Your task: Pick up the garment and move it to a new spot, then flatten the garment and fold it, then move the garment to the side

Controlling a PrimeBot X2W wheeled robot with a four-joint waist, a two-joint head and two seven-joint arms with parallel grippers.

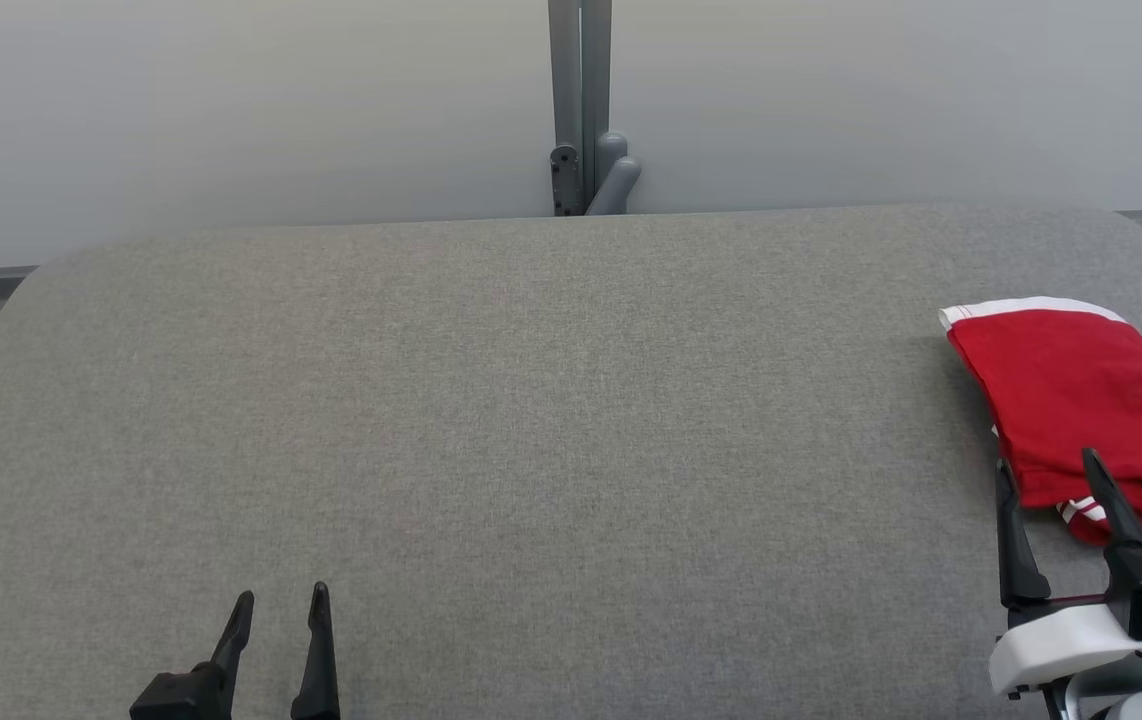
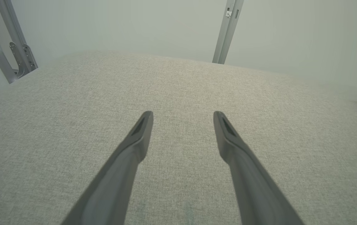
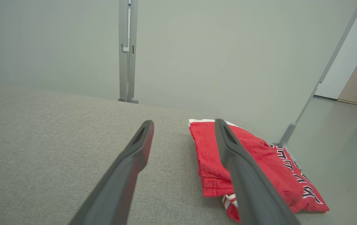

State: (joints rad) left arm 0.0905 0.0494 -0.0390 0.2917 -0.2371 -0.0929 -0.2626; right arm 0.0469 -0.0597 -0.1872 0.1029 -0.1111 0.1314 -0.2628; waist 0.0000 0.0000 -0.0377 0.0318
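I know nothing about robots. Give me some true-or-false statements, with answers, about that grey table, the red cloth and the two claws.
1. The red garment with white trim lies near the right end of the grey fabric-covered table. True.
2. The right gripper is clamped on the garment. False: its jaws stand open at the garment's near edge and hold nothing.
3. The left gripper is open over bare table, well away from the garment. True.
4. The garment is spread flat across the middle of the table. False: it sits as a compact folded bundle at the right.
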